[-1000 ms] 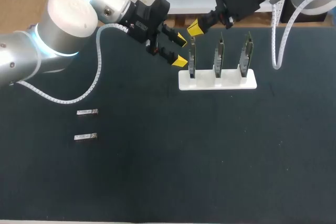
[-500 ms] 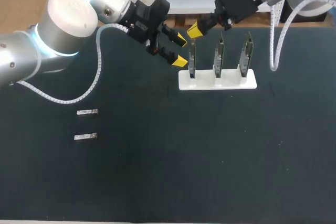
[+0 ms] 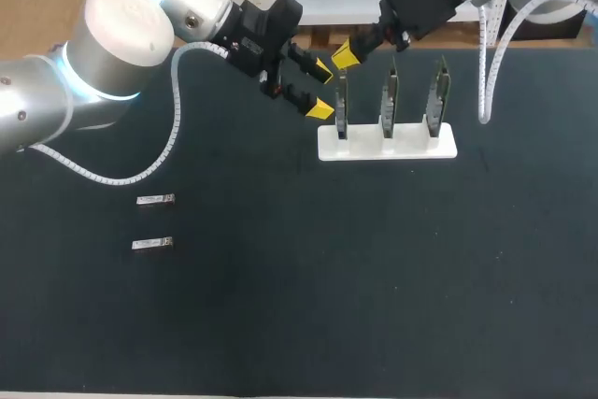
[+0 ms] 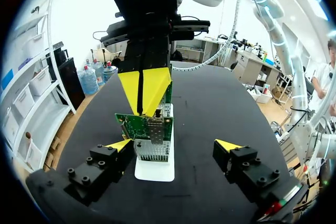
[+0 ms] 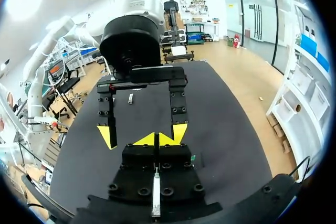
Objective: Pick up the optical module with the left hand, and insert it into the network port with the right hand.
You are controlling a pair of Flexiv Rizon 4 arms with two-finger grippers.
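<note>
Right gripper [image 3: 344, 53] closed tight over the end board; left gripper [image 3: 323, 89] spread wide beside it, holding nothing.
The right gripper's yellow tips meet just above the end board's top edge; whether they pinch anything, I cannot tell. That board carries a silver network port [image 4: 152, 149]. Three green circuit boards [image 3: 387, 100] stand upright in one white stand [image 3: 411, 147]. Two optical modules [image 3: 155, 200] lie on the black table [image 3: 280, 306], well apart from both grippers.
</note>
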